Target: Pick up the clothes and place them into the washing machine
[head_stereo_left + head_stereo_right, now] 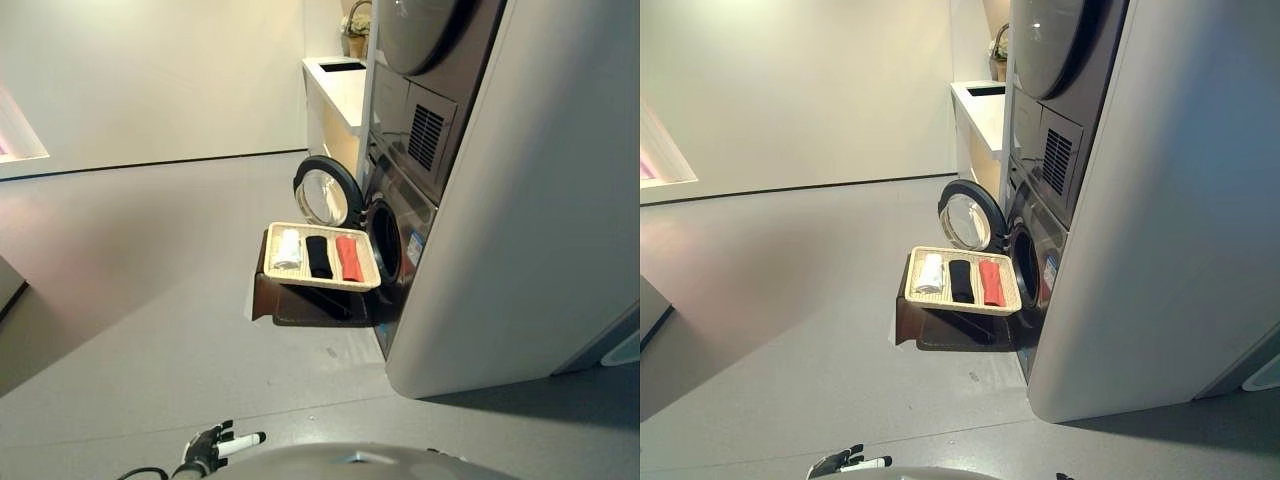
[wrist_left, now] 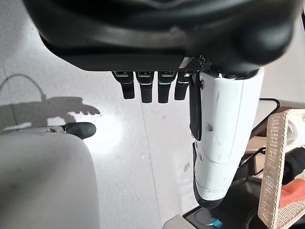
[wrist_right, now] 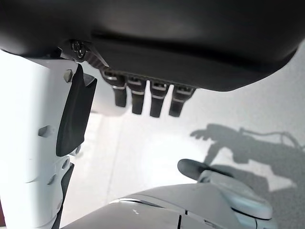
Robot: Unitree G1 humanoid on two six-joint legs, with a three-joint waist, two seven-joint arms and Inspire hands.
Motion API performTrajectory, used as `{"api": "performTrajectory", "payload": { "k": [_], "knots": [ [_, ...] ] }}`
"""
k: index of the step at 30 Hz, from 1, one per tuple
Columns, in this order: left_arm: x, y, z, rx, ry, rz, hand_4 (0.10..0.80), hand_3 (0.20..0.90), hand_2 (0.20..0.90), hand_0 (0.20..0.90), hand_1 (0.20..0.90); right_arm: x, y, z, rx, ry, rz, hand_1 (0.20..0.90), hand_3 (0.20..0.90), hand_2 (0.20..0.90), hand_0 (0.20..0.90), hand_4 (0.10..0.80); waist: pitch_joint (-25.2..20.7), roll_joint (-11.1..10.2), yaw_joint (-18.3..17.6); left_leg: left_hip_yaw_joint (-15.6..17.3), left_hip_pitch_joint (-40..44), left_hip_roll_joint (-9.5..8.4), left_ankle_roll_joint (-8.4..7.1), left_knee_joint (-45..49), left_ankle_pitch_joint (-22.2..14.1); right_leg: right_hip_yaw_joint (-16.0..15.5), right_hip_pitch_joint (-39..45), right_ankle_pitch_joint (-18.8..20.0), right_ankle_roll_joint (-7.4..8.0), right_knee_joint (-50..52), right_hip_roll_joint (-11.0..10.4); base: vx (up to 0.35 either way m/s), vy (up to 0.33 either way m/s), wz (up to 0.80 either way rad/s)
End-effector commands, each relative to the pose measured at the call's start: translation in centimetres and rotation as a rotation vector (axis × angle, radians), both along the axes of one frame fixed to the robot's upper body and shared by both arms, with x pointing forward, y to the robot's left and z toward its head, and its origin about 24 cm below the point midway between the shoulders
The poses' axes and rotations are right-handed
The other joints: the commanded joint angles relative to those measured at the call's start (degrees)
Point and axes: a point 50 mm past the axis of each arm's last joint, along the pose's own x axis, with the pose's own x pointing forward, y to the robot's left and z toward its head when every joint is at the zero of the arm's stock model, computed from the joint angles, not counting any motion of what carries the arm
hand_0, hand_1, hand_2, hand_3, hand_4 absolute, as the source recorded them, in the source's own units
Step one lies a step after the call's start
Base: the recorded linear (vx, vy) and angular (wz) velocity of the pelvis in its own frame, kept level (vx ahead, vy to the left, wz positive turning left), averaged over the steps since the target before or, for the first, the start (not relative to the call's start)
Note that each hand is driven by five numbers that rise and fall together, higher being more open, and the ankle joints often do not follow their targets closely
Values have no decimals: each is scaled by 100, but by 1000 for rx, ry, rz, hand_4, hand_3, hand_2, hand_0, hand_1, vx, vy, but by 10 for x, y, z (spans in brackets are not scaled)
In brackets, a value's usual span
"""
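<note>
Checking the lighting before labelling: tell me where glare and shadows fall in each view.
Left eye view: bright patch at the left wall edge, a highlight on the open washer door, shadow under the basket. Left wrist view: floor glare beyond the left hand, which is open. Right wrist view: glare washes out the floor beside the open right hand.

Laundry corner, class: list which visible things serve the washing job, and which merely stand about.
Job: white cloth, black cloth, red cloth, woven tray, washing machine with open door, left hand, right hand.
Standing about: white counter, flower basket, upper machine.
</note>
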Motion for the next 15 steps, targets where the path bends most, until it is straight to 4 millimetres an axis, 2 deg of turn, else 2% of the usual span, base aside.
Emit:
{"api": "performTrajectory", "payload": {
  "k": [1,15],
  "knots": [
    [19,-1,2,-2,-20,-48,800,900,900,900,900,39,-3,4,-13,-88,52,900,900,900,900,800,114,-281,67,426,138,-243,-140,-14,-442,28,-281,55,18,-28,153,0,0,0],
    [13,-1,0,-1,17,-40,800,900,900,900,900,39,-2,4,-5,-77,58,900,900,900,900,800,151,-293,61,407,110,-279,-111,-14,-469,28,-325,69,39,-28,115,0,0,0]
  ]
}}
